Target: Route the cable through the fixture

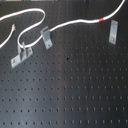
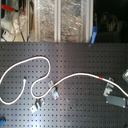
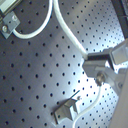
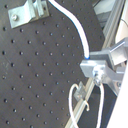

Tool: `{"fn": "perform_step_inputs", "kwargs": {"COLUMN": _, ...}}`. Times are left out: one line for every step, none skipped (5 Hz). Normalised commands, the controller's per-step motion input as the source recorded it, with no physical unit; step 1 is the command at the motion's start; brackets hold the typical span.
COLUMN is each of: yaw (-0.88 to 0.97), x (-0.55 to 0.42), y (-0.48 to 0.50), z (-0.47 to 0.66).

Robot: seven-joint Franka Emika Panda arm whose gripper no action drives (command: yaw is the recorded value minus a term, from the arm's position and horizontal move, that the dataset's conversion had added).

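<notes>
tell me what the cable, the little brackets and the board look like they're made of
The cable looks like white plastic- or rubber-sheathed cord: smooth, bending in soft loops, with a red band that may be tape. The brackets seem to be bare metal, grey, folded and dully shiny. The board looks like black-coated perforated metal, matte with a regular hole grid, though the base material is uncertain.

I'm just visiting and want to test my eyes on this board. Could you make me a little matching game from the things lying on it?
Things:
1. cable
2. band on the cable
3. pegboard
4. bracket by the first exterior view's right edge

Descriptions:
a. black, dotted with holes
b. red
c. white, long and looping
d. grey metal, standing just under the red mark

Pairs: 1-c, 2-b, 3-a, 4-d
</notes>
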Motion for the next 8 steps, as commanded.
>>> {"fn": "perform_step_inputs", "kwargs": {"yaw": 0.0, "x": -0.042, "y": 0.027, "z": 0.06}}
{"fn": "perform_step_inputs", "kwargs": {"yaw": 0.29, "x": -0.075, "y": -0.001, "z": 0.16}}
{"fn": "perform_step_inputs", "kwargs": {"yaw": 0.37, "x": -0.074, "y": 0.004, "z": 0.16}}
{"fn": "perform_step_inputs", "kwargs": {"yaw": 0.37, "x": -0.061, "y": 0.01, "z": 0.19}}
{"fn": "perform_step_inputs", "kwargs": {"yaw": 0.0, "x": 0.002, "y": 0.01, "z": 0.0}}
{"fn": "perform_step_inputs", "kwargs": {"yaw": 0.14, "x": -0.307, "y": 0.022, "z": 0.14}}
{"fn": "perform_step_inputs", "kwargs": {"yaw": 0.23, "x": -0.412, "y": 0.003, "z": 0.14}}
{"fn": "perform_step_inputs", "kwargs": {"yaw": 0.12, "x": -0.284, "y": 0.015, "z": 0.11}}
